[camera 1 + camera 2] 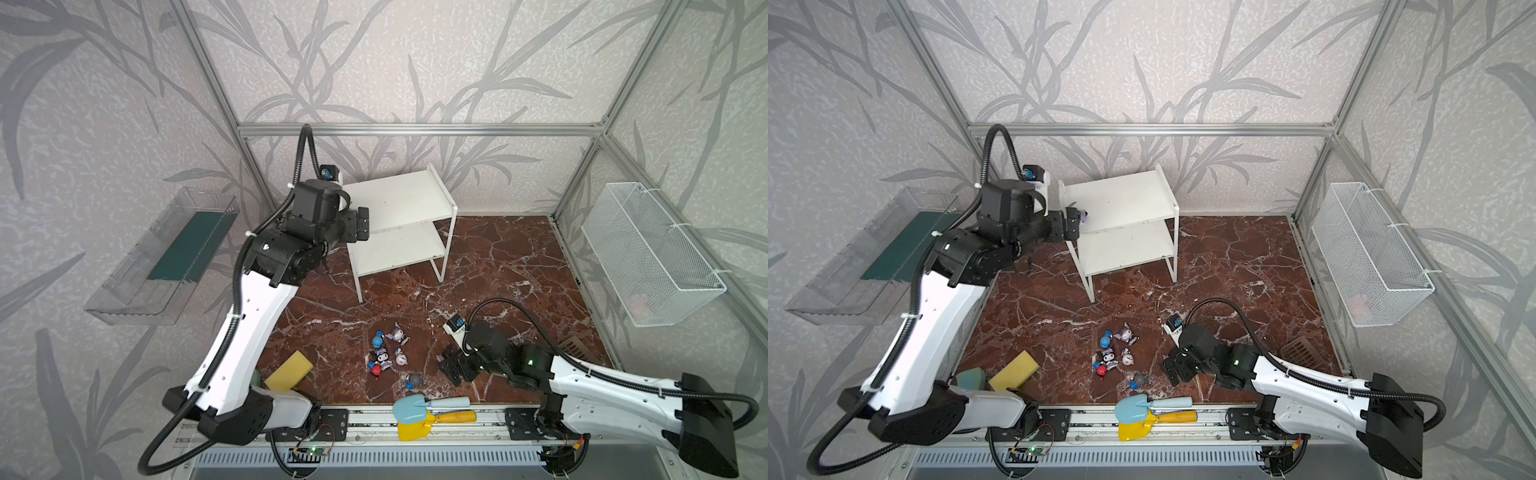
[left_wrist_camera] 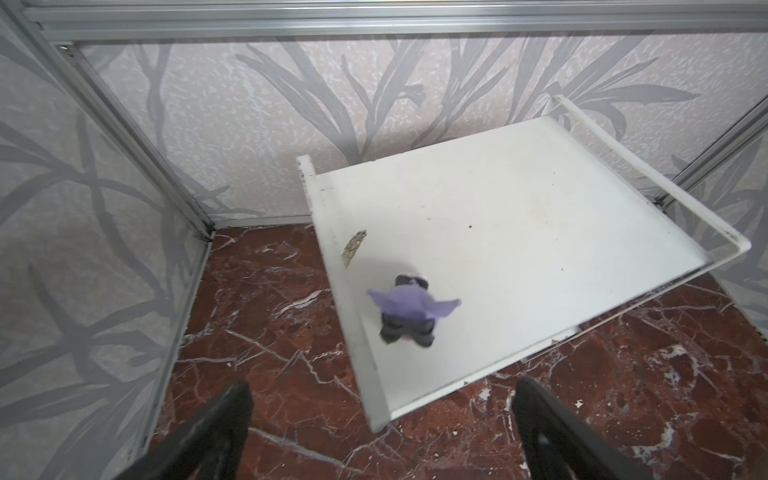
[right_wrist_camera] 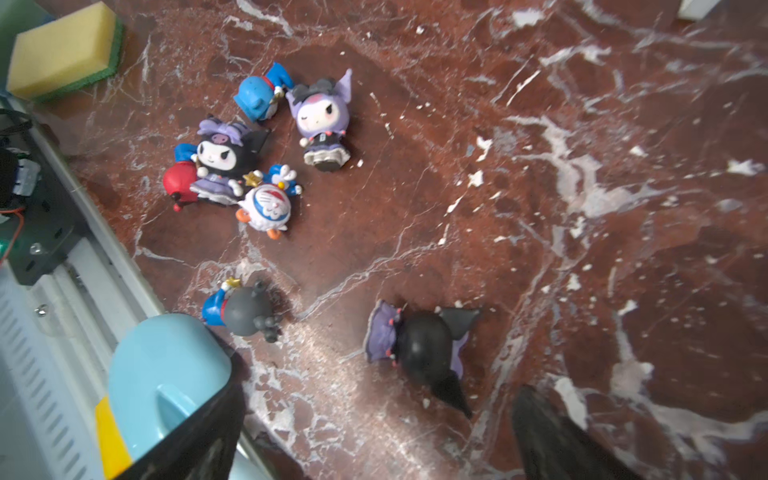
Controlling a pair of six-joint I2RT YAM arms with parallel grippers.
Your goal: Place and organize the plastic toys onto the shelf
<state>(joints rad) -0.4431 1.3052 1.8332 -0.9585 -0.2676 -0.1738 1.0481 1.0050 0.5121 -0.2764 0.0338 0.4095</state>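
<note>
The left hand (image 1: 360, 224) is hanging at the front left corner of the shelf (image 1: 399, 199), level with its top board. Its jaws are standing wide apart and gripping nothing. In the left wrist view the two fingers (image 2: 216, 424) are framing that corner of the shelf over the desk (image 1: 498, 257).

A purple toy (image 2: 409, 307) is lying on the top board, near the front edge and just beside the raised left side panel. It is blurred there, with its ears spreading sideways. In a top view the purple toy (image 1: 1084, 216) is peeking out just past the left hand.

The right hand (image 1: 451, 365) is hovering low over the desk, to the right of the other toys, with its jaws also gaping wide and gripping nothing. In the right wrist view a black toy (image 3: 419, 345) is lying face down on the desk just ahead of the fingers (image 3: 552, 432), touching neither.

Six more toys are resting on the desk near its front edge, well apart from the shelf. A blue toy (image 3: 253, 97) is sitting just beside an eared toy (image 3: 322, 116). A red toy (image 3: 178, 183) and a white toy (image 3: 268, 208) are pressing against a dark-haired toy (image 3: 220, 160). A grey toy (image 3: 245, 309) is lying apart from these, close to the blue shovel (image 1: 409, 407). The blue shovel is lying across a yellow shovel (image 1: 413, 430) on the front rail. A sponge (image 1: 289, 371) is sitting at the desk's front left.
</note>
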